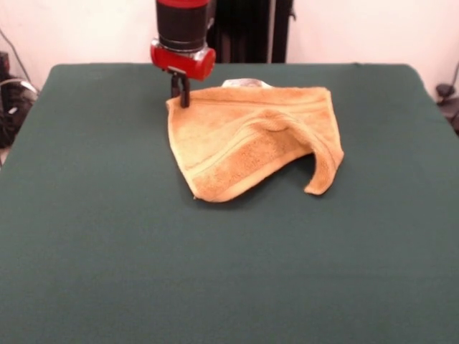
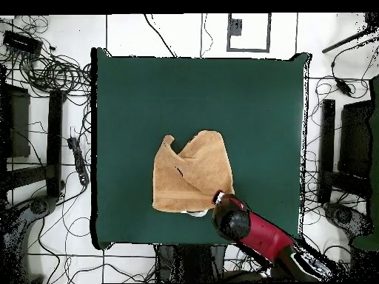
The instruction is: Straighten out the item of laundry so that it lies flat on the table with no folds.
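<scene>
The golden-orange towel (image 1: 244, 143) lies crumpled on the far middle of the green table (image 1: 107, 229). Its right side is folded over into a raised ridge, with one corner hanging down at the front right. My gripper (image 1: 181, 100) stands upright at the towel's far left corner, with its dark fingers close together on the hem. In the overhead view the towel (image 2: 192, 174) lies near the table's (image 2: 148, 96) bottom edge, and the gripper (image 2: 219, 198) is at its lower right corner.
A small white piece (image 1: 244, 83) shows just behind the towel's far edge. The robot's dark pedestal (image 1: 247, 29) stands behind the table. Cables and equipment (image 2: 44, 66) lie on the floor around the table.
</scene>
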Robot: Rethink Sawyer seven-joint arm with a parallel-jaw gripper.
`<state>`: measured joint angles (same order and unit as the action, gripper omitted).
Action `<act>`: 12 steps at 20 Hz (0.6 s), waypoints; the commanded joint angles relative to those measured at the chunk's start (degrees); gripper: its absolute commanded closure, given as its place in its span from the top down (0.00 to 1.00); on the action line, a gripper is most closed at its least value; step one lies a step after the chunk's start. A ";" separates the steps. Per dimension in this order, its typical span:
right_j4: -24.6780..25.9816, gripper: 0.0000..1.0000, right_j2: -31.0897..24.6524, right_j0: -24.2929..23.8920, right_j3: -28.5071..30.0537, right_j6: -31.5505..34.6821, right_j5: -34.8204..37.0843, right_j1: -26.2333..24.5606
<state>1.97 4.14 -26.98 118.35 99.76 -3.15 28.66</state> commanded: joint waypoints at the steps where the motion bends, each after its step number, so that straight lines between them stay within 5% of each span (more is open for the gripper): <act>1: 2.56 0.00 -0.99 -1.44 1.85 9.56 -4.50 -2.05; 12: 5.17 0.00 0.28 -2.92 3.75 10.89 -6.55 -1.22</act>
<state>6.50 5.14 -30.93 119.82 99.76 -6.16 28.66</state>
